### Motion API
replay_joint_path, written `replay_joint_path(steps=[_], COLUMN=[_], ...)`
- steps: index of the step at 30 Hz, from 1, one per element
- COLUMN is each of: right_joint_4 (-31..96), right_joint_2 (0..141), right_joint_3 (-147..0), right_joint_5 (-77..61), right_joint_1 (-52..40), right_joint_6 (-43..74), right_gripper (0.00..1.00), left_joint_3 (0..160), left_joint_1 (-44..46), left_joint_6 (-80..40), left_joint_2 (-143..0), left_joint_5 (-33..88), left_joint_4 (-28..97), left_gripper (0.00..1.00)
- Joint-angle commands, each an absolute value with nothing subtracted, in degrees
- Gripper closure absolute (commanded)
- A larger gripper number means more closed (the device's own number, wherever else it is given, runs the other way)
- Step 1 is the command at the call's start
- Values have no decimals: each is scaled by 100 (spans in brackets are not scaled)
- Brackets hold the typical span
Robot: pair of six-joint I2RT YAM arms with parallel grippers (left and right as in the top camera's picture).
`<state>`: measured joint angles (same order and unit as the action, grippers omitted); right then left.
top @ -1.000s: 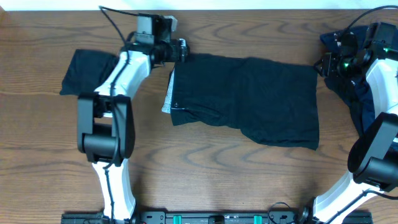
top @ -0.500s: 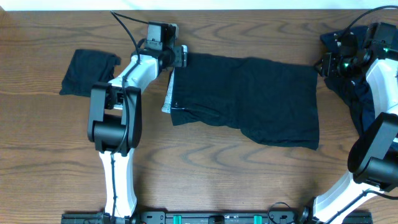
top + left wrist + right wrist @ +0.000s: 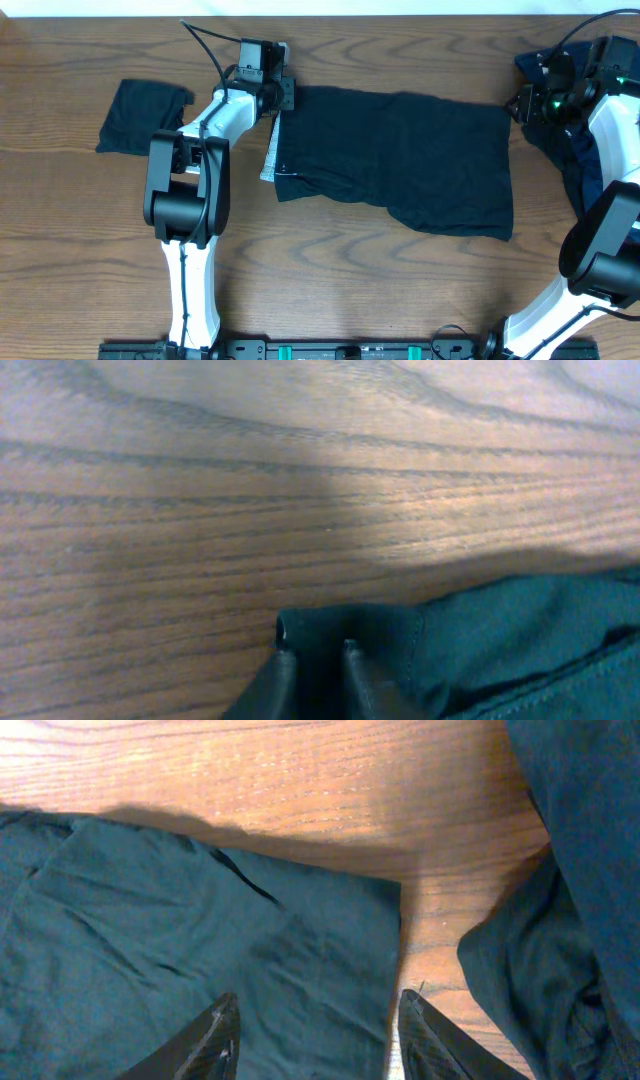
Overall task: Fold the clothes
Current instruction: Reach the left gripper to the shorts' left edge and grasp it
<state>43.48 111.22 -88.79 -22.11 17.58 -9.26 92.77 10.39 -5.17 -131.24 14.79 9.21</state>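
The clothes' large dark garment (image 3: 400, 160) lies spread flat mid-table, a pale strip (image 3: 269, 160) showing at its left edge. My left gripper (image 3: 287, 95) sits at its far left corner; in the left wrist view, the gripper (image 3: 312, 657) is shut on a pinch of that corner fabric (image 3: 520, 630). My right gripper (image 3: 520, 103) hovers at the far right corner; in the right wrist view, the gripper (image 3: 318, 1020) stands open, its fingertips (image 3: 222, 1020) straddling the cloth corner (image 3: 200, 920) without holding it.
A small folded black garment (image 3: 140, 115) lies at the far left. A heap of navy clothes (image 3: 572, 165) sits at the right edge, under my right arm, and also shows in the right wrist view as the navy heap (image 3: 580, 870). The table's far edge (image 3: 400, 12) is close behind both grippers.
My left arm swung in toward the garment's far left corner and its jaws closed on the fabric. The right gripper has stayed put and open.
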Motion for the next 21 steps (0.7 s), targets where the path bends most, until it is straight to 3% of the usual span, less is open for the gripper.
replay_joint_path(steps=[1, 5, 10, 15, 21], right_joint_4=[4318, 4307, 4309, 4351, 4261], right_joint_2=[11074, 11074, 11074, 11074, 11144], right_joint_3=[-8919, -8919, -8919, -8919, -8919], right_joint_5=[-2211, -2088, -2078, -2078, -2088], right_joint_1=[1717, 1717, 1719, 1747, 1767], right_joint_6=[-864, -867, -987, -998, -1511], right_gripper=[53, 59, 59, 47, 46], left_joint_3=[9334, 9336, 9334, 9334, 9336], left_joint_1=[1048, 1048, 1048, 1048, 1046], left_joint_6=[-504, -504, -510, -657, -655], left_joint_2=[-12794, -12575, -12348, -12213, -12191], left_joint_5=[1498, 1498, 1581, 1651, 1649], left_joint_4=[954, 985, 1068, 1186, 1280], left_gripper=[89, 94, 94, 94, 94])
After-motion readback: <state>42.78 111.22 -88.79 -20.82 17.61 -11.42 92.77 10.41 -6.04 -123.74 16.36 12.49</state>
